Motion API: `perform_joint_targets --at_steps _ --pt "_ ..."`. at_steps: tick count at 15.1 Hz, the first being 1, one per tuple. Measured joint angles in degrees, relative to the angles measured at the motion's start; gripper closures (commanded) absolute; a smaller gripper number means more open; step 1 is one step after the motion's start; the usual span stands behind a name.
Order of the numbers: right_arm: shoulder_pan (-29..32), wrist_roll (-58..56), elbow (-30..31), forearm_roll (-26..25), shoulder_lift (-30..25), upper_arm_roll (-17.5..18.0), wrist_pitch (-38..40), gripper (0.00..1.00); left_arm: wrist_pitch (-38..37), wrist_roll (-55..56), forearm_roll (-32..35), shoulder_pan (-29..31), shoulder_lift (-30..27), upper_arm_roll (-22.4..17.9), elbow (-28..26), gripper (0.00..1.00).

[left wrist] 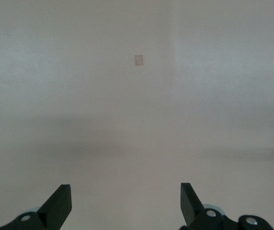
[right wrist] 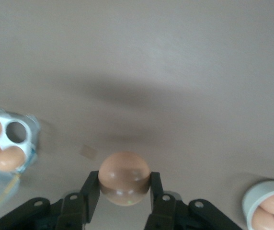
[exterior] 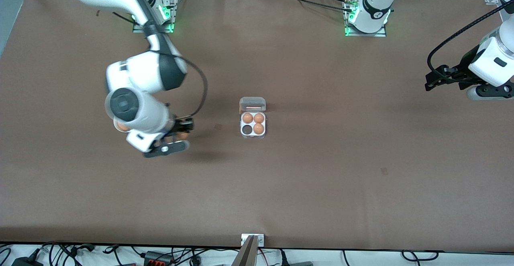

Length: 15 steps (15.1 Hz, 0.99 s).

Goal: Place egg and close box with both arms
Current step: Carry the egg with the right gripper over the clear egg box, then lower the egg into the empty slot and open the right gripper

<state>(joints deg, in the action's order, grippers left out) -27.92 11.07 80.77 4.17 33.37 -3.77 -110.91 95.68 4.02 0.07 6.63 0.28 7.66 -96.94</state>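
Note:
The box (exterior: 252,135) stands mid-table with its clear lid (exterior: 252,104) open. It holds three brown eggs, and one cell (exterior: 246,129) is empty. My right gripper (exterior: 176,136) is shut on a brown egg (right wrist: 124,177) and holds it above the table, beside the box toward the right arm's end. In the right wrist view the box (right wrist: 29,139) shows at the edge, apart from the right gripper (right wrist: 124,184). My left gripper (exterior: 435,79) waits open and empty over the left arm's end of the table, and its fingers (left wrist: 60,203) show over bare table.
A white bowl (right wrist: 252,199) with more eggs shows beside the right gripper in the right wrist view. In the front view the right arm covers most of it. A small pale mark (exterior: 218,126) lies on the table between the right gripper and the box.

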Motion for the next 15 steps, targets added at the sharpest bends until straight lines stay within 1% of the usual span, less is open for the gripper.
perform_joint_targets --at_steps 3,7,11,15 --pt "-5.0 9.3 0.0 -0.4 2.2 0.0 -3.3 0.88 0.0 0.0 0.0 0.0 0.0 0.0 0.0 0.00" --pt "-9.1 18.5 0.0 -0.4 5.2 0.0 -10.3 0.88 0.0 0.0 0.0 0.0 0.0 0.0 0.0 0.00" --pt "-11.5 23.8 0.0 -0.4 7.9 0.0 -16.7 0.88 0.0 0.0 0.0 0.0 0.0 0.0 0.0 0.00" --pt "-13.3 26.0 0.0 -0.4 10.0 0.0 -20.4 0.88 0.0 0.0 0.0 0.0 0.0 0.0 0.0 0.00"
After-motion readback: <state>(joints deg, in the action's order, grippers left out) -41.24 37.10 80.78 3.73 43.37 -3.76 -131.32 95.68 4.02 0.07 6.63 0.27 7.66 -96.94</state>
